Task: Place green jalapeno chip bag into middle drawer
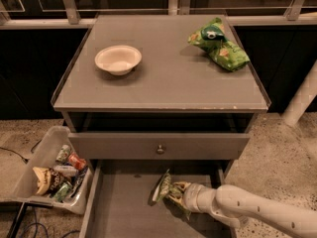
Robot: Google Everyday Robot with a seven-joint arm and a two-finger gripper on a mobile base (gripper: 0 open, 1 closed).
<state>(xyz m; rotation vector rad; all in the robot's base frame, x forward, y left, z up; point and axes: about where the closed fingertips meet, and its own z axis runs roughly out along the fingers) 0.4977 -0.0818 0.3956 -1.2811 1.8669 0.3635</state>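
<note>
Claw (177,192) with bag (162,186) over grey drawer (124,209)

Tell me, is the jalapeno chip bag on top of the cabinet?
No, the gripper holds the green jalapeno chip bag down inside the open middle drawer.

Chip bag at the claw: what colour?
Chip bag: olive-green, pale patches, camera view; claw grips it in the middle drawer.

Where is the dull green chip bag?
The green jalapeno chip bag is low in the camera view, held on edge by the gripper, reaching in from the right, over the centre of the open middle drawer, below the knobbed drawer front.
</note>
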